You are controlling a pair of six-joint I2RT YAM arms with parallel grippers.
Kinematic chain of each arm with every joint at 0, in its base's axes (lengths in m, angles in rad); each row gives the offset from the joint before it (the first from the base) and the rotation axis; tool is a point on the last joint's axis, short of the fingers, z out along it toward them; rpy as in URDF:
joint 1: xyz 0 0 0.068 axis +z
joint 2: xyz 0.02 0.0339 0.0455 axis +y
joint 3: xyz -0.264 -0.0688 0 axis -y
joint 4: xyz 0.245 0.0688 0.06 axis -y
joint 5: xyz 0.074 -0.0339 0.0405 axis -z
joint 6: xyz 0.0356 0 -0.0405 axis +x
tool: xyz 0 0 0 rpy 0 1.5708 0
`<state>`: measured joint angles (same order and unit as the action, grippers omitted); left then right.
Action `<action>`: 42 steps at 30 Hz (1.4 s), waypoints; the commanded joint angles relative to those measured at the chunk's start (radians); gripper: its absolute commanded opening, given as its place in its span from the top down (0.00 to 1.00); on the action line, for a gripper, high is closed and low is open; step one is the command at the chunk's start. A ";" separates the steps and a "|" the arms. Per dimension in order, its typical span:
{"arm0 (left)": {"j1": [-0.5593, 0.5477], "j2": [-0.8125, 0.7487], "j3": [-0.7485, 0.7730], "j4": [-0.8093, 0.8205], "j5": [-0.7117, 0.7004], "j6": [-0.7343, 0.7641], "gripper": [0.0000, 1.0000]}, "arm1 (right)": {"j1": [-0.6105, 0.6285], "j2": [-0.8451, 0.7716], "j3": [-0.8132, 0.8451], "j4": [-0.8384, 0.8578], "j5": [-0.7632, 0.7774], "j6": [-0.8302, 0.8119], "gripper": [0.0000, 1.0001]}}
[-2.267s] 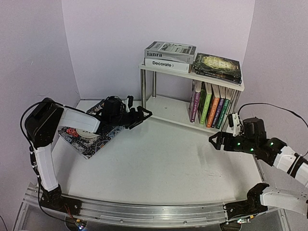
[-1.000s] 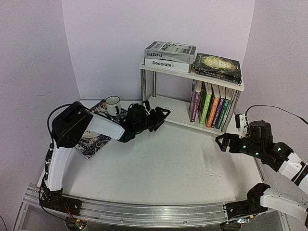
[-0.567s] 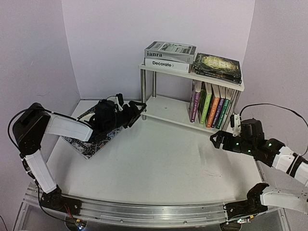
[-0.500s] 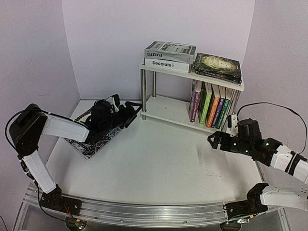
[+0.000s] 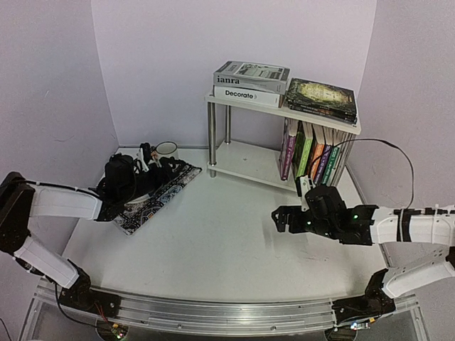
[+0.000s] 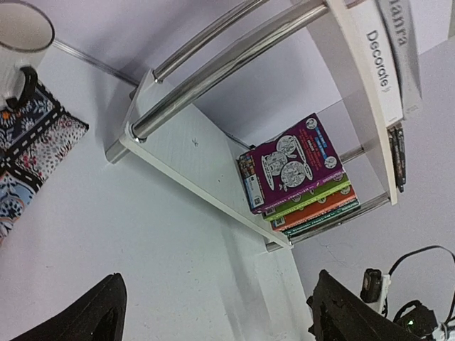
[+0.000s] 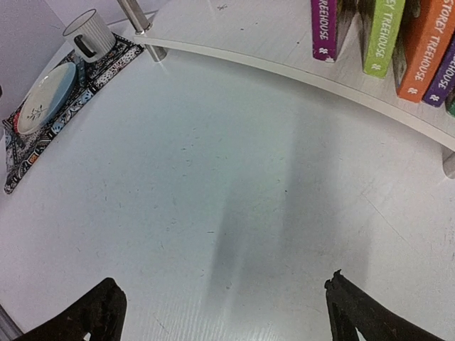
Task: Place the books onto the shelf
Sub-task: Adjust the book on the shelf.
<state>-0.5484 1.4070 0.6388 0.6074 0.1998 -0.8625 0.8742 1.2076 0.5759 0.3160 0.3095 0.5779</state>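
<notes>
White table point(image 5: 213, 241), purple walls. Top view: every one of the books point(image 5: 313, 162) I can see is on the shelf point(image 5: 245, 160), some standing low, some flat up top. My left gripper point(image 5: 162, 168) is left of the shelf by the mat point(image 5: 167, 192). My right gripper point(image 5: 281, 219) is in front of the shelf.

L wrist view: fingers point(image 6: 85, 316) wide apart, nothing held.

R wrist view: same, bare table below.

I think the job's abt done. Next: look for stray books, then pull back.

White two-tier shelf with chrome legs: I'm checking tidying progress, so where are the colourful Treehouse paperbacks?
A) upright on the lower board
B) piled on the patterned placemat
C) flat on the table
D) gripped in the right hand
A: the colourful Treehouse paperbacks stand upright in a row on the lower board of the white two-tier shelf.
</notes>
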 commanded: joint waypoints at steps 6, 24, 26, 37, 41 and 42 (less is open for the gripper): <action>0.011 -0.284 -0.100 -0.117 -0.182 0.256 0.04 | 0.060 0.203 0.164 0.115 0.143 -0.038 0.02; 0.013 -0.477 -0.109 -0.304 -0.331 0.439 0.03 | 0.065 0.199 0.192 0.057 0.194 -0.328 0.04; 0.013 -0.471 -0.102 -0.306 -0.329 0.439 0.03 | 0.065 0.209 0.209 0.037 0.173 -0.369 0.09; 0.013 -0.482 -0.083 -0.324 -0.327 0.431 0.03 | 0.106 0.370 0.358 -0.013 0.331 -0.584 0.13; 0.013 -0.493 -0.080 -0.331 -0.329 0.427 0.04 | 0.106 0.466 0.426 -0.014 0.416 -0.626 0.27; 0.013 -0.495 -0.080 -0.333 -0.331 0.428 0.04 | 0.106 0.483 0.440 -0.014 0.430 -0.628 0.36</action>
<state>-0.5400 0.9406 0.5323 0.2737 -0.1093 -0.4442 0.9806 1.6188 0.9376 0.3233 0.6092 0.0170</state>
